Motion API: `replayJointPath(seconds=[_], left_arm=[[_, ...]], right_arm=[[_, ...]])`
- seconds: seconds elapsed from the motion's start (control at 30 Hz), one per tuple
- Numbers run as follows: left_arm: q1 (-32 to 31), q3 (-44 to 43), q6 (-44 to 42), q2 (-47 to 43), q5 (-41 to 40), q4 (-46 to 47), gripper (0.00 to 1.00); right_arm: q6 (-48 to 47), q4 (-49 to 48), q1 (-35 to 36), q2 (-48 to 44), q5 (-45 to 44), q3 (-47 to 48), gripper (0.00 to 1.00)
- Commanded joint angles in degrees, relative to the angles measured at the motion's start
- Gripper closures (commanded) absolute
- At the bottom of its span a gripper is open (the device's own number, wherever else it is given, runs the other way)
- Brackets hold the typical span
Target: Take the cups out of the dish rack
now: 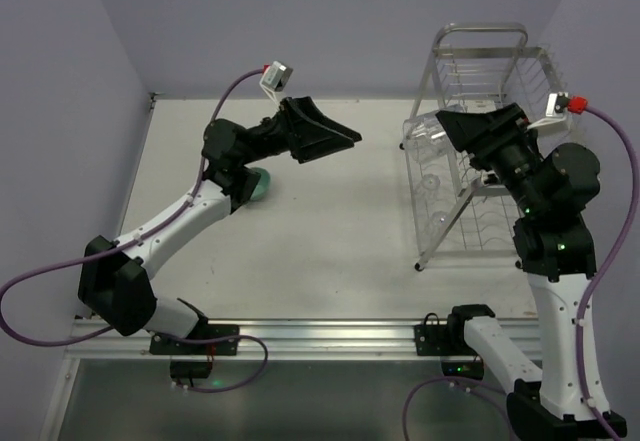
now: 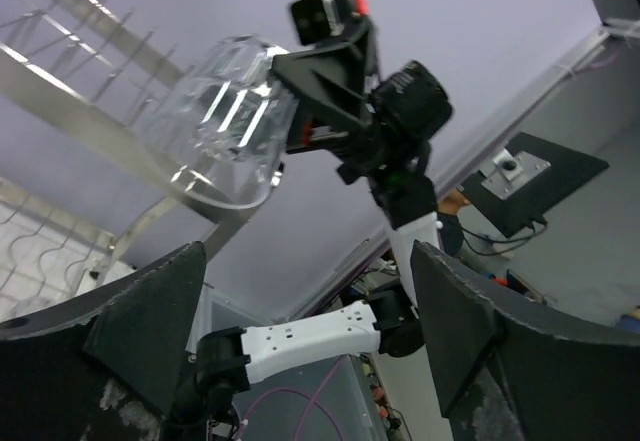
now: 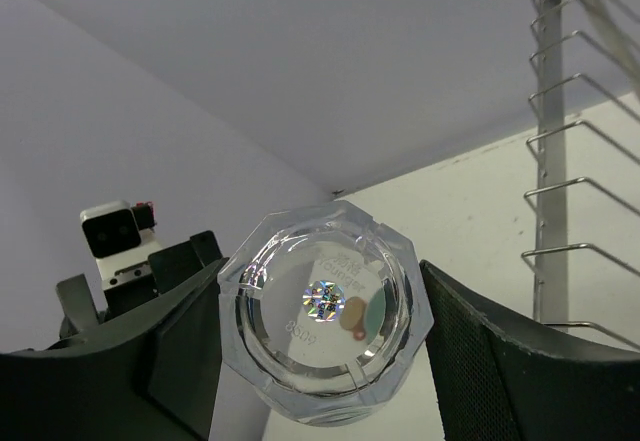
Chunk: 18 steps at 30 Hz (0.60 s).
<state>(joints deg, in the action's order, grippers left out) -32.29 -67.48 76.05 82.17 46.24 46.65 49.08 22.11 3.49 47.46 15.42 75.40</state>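
R gripper [image 3: 322,361] clamps glass tumbler [image 3: 325,306] at dish rack's [image 1: 490,71] left edge; L gripper [image 2: 305,311], fingers spread, faces it, prob. awaiting handover.

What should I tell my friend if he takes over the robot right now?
Left gripper: open and empty, raised above the table.
Right gripper: shut on the glass, holding it in the air at the left side of the rack.
Green cup: on the table, under the left arm.
Done: green cup is out of the rack.
Left: pass the glass to the left gripper. Another glass shows in the rack.
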Motion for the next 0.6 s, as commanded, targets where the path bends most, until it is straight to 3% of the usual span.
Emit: replayJointPath(seconds=[0.0,0.57], left_arm=[[-2.3,0.9,1.4,-1.5,-1.2,10.0,0.11],[-7.7,0.0,2.5,1.1,-8.3,10.0,0.09]], right_arm=[[9.0,-10.6,2.1,-1.1,6.7,-2.1,1.00],[9.5,-21.3,11.2,-1.8,2.6,-9.5,1.00]])
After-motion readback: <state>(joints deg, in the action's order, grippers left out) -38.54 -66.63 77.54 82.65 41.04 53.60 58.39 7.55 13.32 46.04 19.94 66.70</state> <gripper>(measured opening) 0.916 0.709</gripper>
